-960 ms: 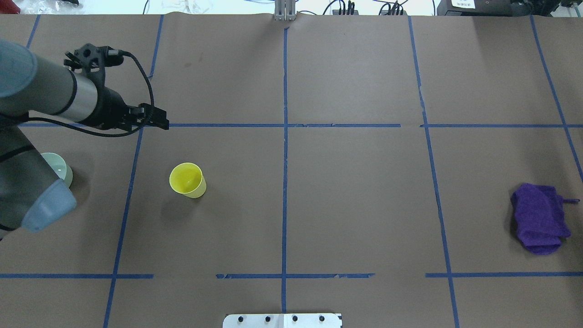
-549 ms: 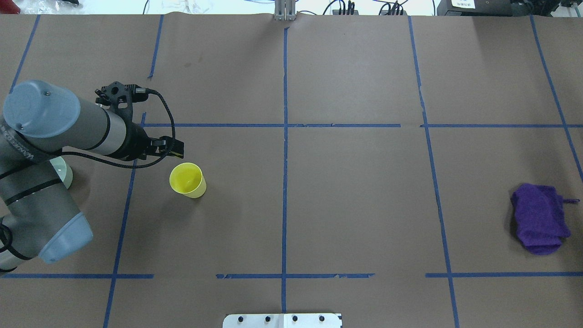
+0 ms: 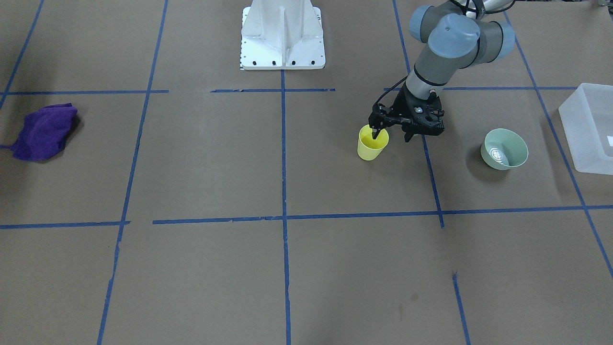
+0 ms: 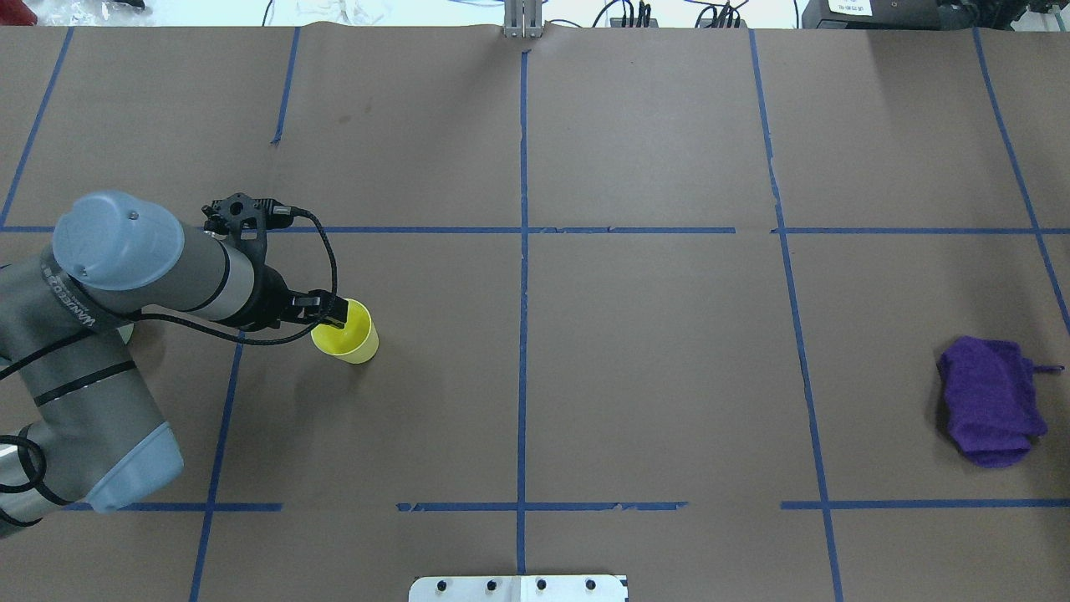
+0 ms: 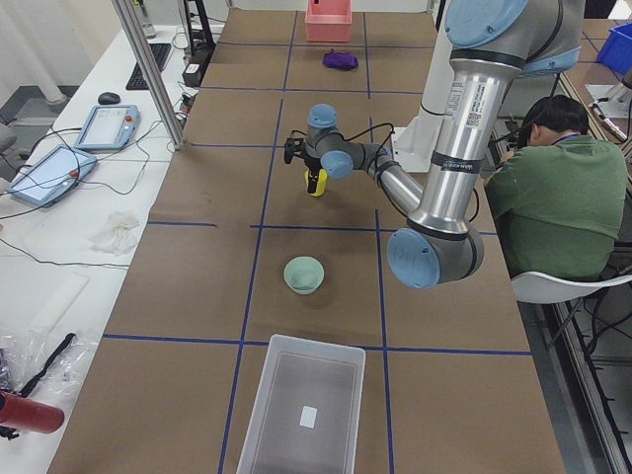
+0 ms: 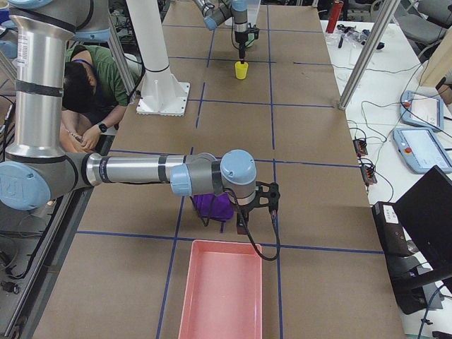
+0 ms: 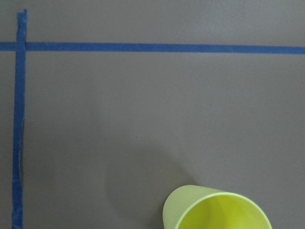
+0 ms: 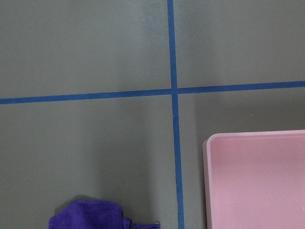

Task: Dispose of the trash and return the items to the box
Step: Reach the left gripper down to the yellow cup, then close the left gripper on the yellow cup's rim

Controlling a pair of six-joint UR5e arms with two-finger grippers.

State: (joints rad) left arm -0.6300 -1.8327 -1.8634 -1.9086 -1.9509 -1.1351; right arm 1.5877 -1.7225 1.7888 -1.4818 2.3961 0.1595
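Observation:
The yellow tumbler [image 3: 371,146] stands upright on the brown table, left of centre in the overhead view [image 4: 351,339] and at the bottom right of the left wrist view [image 7: 217,212]. My left gripper [image 3: 391,137] points down at the tumbler's rim [image 4: 324,314]; it looks open, with one finger [image 3: 376,134] inside the mouth and the other outside. The mint-green bowl [image 3: 504,149] sits apart, between the tumbler and the frosted-white box [image 3: 589,125]. My right gripper [image 6: 244,220] hangs by the purple cloth; it is open.
The purple cloth [image 4: 991,401] lies at the table's far right. A pink tray [image 6: 219,289] stands next to it. The white robot base [image 3: 282,36] is at the middle near edge. A person [image 5: 553,188] sits beside the robot.
My left arm has swung toward the tumbler and come down; the gripper went from the blue line behind it to its rim. The tumbler and the cloth have not moved.

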